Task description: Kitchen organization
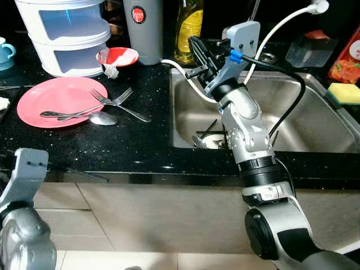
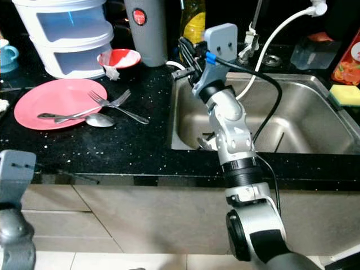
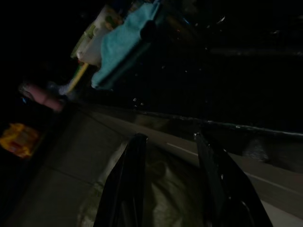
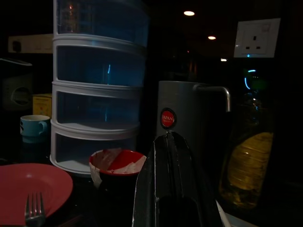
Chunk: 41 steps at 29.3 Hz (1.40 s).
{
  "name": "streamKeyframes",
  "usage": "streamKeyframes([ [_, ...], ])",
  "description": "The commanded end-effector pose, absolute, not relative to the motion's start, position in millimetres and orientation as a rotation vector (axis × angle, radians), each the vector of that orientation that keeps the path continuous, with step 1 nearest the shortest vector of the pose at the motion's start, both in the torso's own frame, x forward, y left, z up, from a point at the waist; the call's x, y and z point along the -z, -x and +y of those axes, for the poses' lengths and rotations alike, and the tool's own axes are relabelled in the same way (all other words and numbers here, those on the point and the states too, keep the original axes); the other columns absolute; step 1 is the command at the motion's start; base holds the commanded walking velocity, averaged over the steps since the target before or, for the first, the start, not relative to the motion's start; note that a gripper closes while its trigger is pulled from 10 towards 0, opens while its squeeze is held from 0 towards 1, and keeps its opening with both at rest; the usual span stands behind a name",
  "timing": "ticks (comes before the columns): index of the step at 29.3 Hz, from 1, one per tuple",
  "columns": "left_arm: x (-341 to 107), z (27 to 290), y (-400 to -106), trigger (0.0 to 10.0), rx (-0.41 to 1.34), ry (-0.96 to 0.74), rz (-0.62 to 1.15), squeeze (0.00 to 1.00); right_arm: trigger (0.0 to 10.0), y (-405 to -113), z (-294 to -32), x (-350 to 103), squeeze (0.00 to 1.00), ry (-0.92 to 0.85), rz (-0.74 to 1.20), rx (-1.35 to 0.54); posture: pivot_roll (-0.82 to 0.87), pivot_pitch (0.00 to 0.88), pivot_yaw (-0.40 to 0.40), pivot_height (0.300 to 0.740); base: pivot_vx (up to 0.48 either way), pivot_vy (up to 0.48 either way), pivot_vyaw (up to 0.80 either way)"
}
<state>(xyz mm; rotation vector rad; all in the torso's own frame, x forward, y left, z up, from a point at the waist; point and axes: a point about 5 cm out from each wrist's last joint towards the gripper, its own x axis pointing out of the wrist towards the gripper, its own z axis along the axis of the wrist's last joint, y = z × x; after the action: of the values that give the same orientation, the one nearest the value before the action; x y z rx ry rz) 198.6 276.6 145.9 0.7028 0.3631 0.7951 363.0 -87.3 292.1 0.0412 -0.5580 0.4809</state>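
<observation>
The right pincer [image 1: 198,56], fingers pressed together and holding nothing, hovers over the sink's [image 1: 292,95] edge. At its 9 o'clock, the pink plate [image 1: 56,98], forks [image 1: 115,101] and spoon [image 1: 101,118] lie on the black table [image 1: 129,146]. The left pincer [image 3: 170,156], spread, hangs low.

Black counter [image 1: 135,146] holds pink plate [image 1: 56,98], 2 forks [image 1: 115,101].

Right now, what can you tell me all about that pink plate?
The pink plate is round, smooth and plastic-looking. It lies flat on the black speckled counter, left of the sink and in front of the white drawer tower. A spoon rests across its near edge, and two forks lie across its right rim. No pincer touches it.
</observation>
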Motion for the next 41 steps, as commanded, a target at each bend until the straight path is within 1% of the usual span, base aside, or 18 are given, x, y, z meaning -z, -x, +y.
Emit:
streamKeyframes([
  [1,-143,269,-206,10.0,-0.733,-0.666,0.348,0.0,10.0,-364,-86,-290,0.0,-0.036,-0.55,-0.485,0.19,0.0,-0.03,0.74,0.0,0.0,0.0],
  [3,-151,261,-222,10.0,-0.65,-0.624,0.299,0.0,10.0,-364,-87,-290,0.0,-0.035,-0.551,-0.485,0.18,0.0,-0.026,0.74,0.0,0.0,0.0],
  [5,-164,251,-236,10.0,-0.586,-0.653,0.234,0.0,10.0,-364,-87,-290,0.0,-0.033,-0.552,-0.482,0.17,0.0,-0.019,0.74,0.0,0.0,0.0],
  [12,-176,228,-247,10.0,-0.578,-0.796,0.111,0.0,10.0,-363,-92,-290,0.0,-0.027,-0.555,-0.464,0.15,0.0,-0.002,0.74,0.0,0.0,0.0],
  [16,-178,225,-247,10.0,-0.588,-0.812,0.093,0.0,10.0,-363,-93,-290,0.0,-0.025,-0.556,-0.461,0.15,0.0,-0.002,0.74,0.0,0.0,0.0],
  [17,-175,221,-249,10.0,-0.575,-0.785,0.105,0.0,10.0,-363,-94,-290,0.0,-0.023,-0.558,-0.458,0.14,0.0,-0.002,0.74,0.0,0.0,0.0],
  [18,-169,220,-250,10.0,-0.557,-0.696,0.154,0.0,10.0,-363,-94,-290,0.0,-0.019,-0.559,-0.457,0.14,0.0,-0.004,0.74,0.0,0.0,0.0],
  [20,-169,220,-250,10.0,-0.557,-0.696,0.154,0.0,10.0,-363,-94,-290,0.0,-0.019,-0.559,-0.457,0.14,0.0,-0.004,0.74,0.0,0.0,0.0],
  [21,-165,221,-251,10.0,-0.545,-0.62,0.192,0.0,10.0,-363,-94,-291,0.0,-0.017,-0.561,-0.457,0.14,0.0,-0.004,0.74,0.0,0.0,0.0],
  [23,-164,225,-252,10.0,-0.548,-0.55,0.218,0.0,10.0,-363,-94,-292,0.0,-0.014,-0.563,-0.46,0.14,0.0,-0.008,0.74,0.0,0.0,0.0],
  [29,-170,229,-250,10.0,-0.6,-0.555,0.204,0.0,10.0,-363,-94,-292,0.0,-0.013,-0.563,-0.465,0.14,0.0,-0.014,0.74,0.0,0.0,0.0],
  [30,-168,229,-250,10.0,-0.596,-0.509,0.22,0.0,10.0,-363,-93,-292,0.0,-0.013,-0.564,-0.468,0.14,0.0,-0.014,0.74,0.0,0.0,0.0],
  [32,-168,229,-250,10.0,-0.596,-0.509,0.22,0.0,10.0,-363,-93,-292,0.0,-0.013,-0.564,-0.468,0.14,0.0,-0.014,0.74,0.0,0.0,0.0],
  [34,-165,229,-252,10.0,-0.579,-0.356,0.267,0.0,10.0,-363,-92,-292,0.0,-0.015,-0.563,-0.471,0.15,0.0,-0.015,0.74,0.0,0.0,0.0],
  [35,-165,229,-252,10.0,-0.579,-0.356,0.267,0.0,10.0,-363,-92,-292,0.0,-0.015,-0.563,-0.471,0.15,0.0,-0.015,0.74,0.0,0.0,0.0],
  [37,-167,230,-260,10.0,-0.53,-0.246,0.283,0.0,10.0,-363,-91,-292,0.0,-0.018,-0.562,-0.473,0.15,0.0,-0.017,0.74,0.0,0.0,0.0],
  [40,-177,227,-282,10.0,-0.41,-0.126,0.267,0.0,10.0,-363,-90,-292,0.0,-0.022,-0.559,-0.475,0.15,0.0,-0.024,0.74,0.0,0.0,0.0],
  [41,-177,227,-282,10.0,-0.41,-0.126,0.267,0.0,10.0,-363,-90,-292,0.0,-0.022,-0.559,-0.475,0.15,0.0,-0.024,0.74,0.0,0.0,0.0],
])
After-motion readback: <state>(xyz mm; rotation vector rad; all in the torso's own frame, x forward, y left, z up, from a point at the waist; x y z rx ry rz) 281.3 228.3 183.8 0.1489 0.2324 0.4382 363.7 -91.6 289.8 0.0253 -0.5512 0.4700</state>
